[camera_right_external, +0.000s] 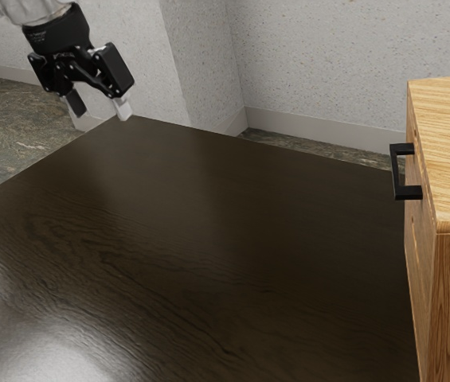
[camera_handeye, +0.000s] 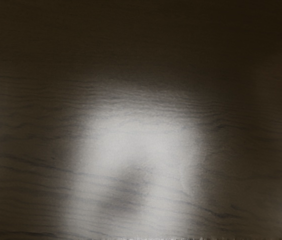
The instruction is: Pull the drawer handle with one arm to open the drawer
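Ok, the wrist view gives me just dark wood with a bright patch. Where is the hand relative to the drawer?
Observer: Far off. The gripper hangs in the air near the table's far corner at the exterior view's left. The wooden cabinet stands at its right edge.
Operator: Anything on the handle?
Observer: No. The black handle juts free from the cabinet face that is turned toward the arm.
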`<move>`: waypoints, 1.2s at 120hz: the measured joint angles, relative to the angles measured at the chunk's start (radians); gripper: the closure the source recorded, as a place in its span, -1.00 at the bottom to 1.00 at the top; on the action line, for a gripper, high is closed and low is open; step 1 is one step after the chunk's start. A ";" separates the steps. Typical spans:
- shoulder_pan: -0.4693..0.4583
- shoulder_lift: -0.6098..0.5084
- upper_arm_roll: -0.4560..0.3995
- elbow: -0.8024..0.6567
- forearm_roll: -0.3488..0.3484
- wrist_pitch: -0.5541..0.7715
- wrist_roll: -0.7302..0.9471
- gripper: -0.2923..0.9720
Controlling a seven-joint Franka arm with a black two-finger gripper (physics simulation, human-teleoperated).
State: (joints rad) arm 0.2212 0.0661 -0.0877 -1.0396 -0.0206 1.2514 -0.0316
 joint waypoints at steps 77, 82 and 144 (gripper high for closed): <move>-0.026 0.100 -0.098 -0.011 -0.111 0.117 -0.153 -0.54; -0.023 0.105 -0.099 -0.012 -0.116 0.141 -0.170 -0.54; -0.157 0.081 -0.121 -0.118 -0.207 0.412 -0.335 -0.54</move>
State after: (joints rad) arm 0.0638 0.1475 -0.2089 -1.1574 -0.2278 1.6638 -0.3664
